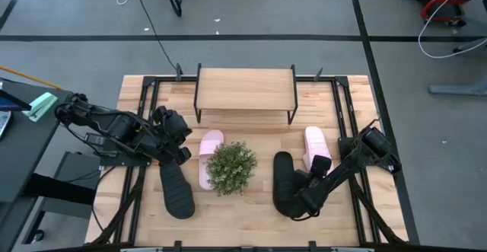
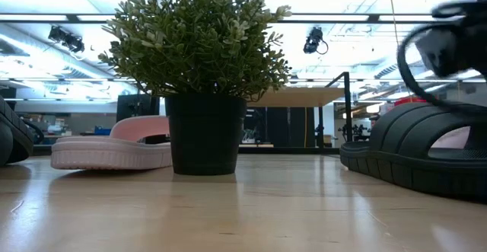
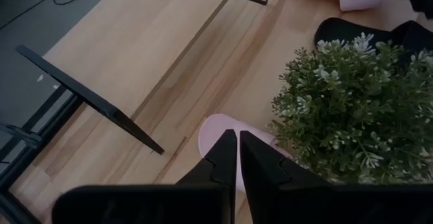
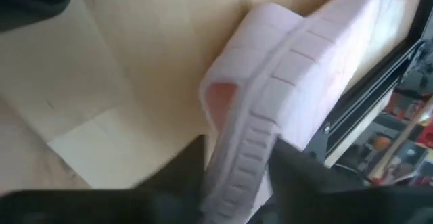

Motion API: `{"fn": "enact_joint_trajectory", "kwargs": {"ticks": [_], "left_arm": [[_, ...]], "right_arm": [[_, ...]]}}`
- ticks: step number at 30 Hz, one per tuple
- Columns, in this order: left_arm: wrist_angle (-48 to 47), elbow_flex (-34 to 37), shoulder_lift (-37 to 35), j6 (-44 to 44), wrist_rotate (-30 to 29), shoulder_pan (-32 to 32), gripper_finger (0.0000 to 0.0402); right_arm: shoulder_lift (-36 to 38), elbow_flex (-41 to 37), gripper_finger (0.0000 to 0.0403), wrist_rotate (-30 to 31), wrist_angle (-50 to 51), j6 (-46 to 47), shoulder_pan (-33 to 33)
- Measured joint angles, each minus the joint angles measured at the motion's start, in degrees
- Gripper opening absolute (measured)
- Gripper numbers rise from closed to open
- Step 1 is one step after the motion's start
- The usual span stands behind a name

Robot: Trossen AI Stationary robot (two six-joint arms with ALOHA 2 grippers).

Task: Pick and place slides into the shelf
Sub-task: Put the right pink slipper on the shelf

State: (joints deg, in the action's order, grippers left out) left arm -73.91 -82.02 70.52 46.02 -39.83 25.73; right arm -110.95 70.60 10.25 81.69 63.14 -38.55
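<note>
The shelf [image 1: 245, 89] stood bare at the far side of the desk [image 1: 251, 214], so by the look of it none of the four slides had been placed and the whole job was left. The pink slide [image 4: 284, 95] on the right lay directly in front of the right hand [image 4: 237, 176], its sole edge running down between the two fingers, which stood on either side of it. Whether they had already pinched it could not be told. In the overhead view that hand [image 1: 319, 177] sat between this pink slide [image 1: 316, 147] and the black slide [image 1: 284, 183] just beside it.

The left hand [image 3: 237, 158] had its fingers pressed together on nothing. The other pink slide [image 3: 230, 130] lay just beyond its fingertips, close against the potted plant [image 1: 230, 168], and the second black slide [image 1: 176, 189] lay nearer the desk's front edge, just beside that hand [image 1: 181, 150].
</note>
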Motion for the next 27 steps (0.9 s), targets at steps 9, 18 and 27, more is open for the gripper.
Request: {"fn": "enact_joint_trajectory", "kwargs": {"ticks": [9,18,27], "left_arm": [[0.0,0.0,0.0,-0.2,0.0,0.0,0.0026],[0.0,0.0,0.0,-0.2,0.0,0.0,0.0017],[0.0,0.0,0.0,-0.8,-0.1,-1.9,0.0022]], "right_arm": [[17.3,0.0,0.0043,-5.5,2.6,6.9,0.4],[39.5,8.4,0.0043,-11.6,3.6,21.2,3.2],[46.1,30.2,0.0043,-12.6,8.4,17.6,14.6]]}}
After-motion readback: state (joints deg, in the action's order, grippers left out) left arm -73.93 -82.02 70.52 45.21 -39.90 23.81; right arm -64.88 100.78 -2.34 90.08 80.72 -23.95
